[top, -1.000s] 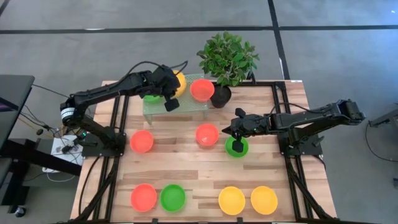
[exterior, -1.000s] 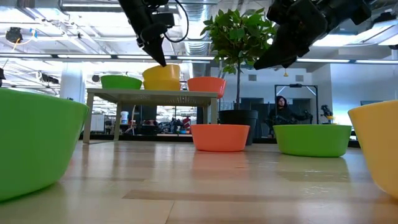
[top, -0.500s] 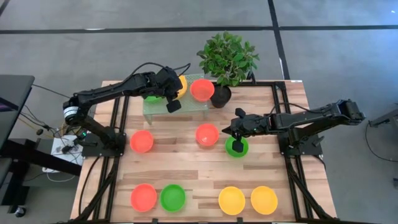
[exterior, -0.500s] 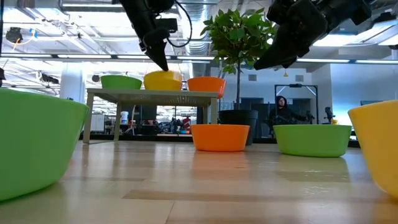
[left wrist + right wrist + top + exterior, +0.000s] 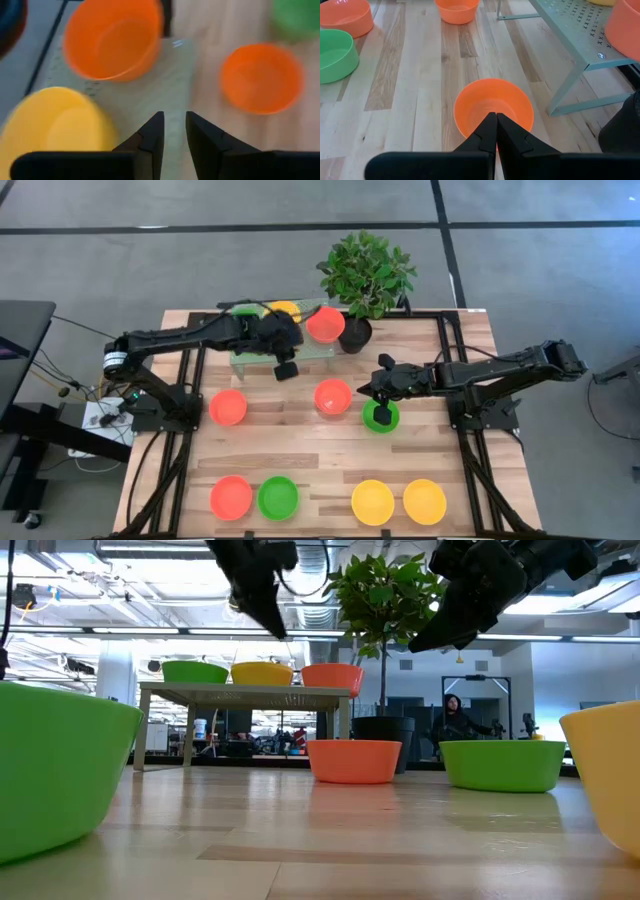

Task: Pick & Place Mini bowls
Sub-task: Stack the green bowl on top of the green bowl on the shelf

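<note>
Three mini bowls stand on a small raised stand (image 5: pixel 300 352) at the table's far side: green (image 5: pixel 195 671), yellow (image 5: pixel 262 672) and red-orange (image 5: pixel 332 677). My left gripper (image 5: pixel 174 125) is open and holds nothing. It hovers over the stand's near edge (image 5: pixel 285 367), clear of the yellow bowl (image 5: pixel 55 122). My right gripper (image 5: pixel 495 120) is shut and empty. It hangs above the table between a green bowl (image 5: pixel 380 417) and a red-orange bowl (image 5: pixel 333 396), which both rest on the table.
A potted plant (image 5: pixel 365 275) stands at the far edge beside the stand. One more red-orange bowl (image 5: pixel 228 407) sits left of centre. Along the near edge sit red-orange (image 5: pixel 231 497), green (image 5: pixel 278 497) and two yellow bowls (image 5: pixel 373 502) (image 5: pixel 424 501). A person (image 5: pixel 452 720) is in the room behind.
My left gripper has let go of the yellow bowl's rim and drawn back toward the table's near edge and slightly right. The yellow bowl, held raised a second ago, now sits level on the stand between the green and red-orange bowls.
</note>
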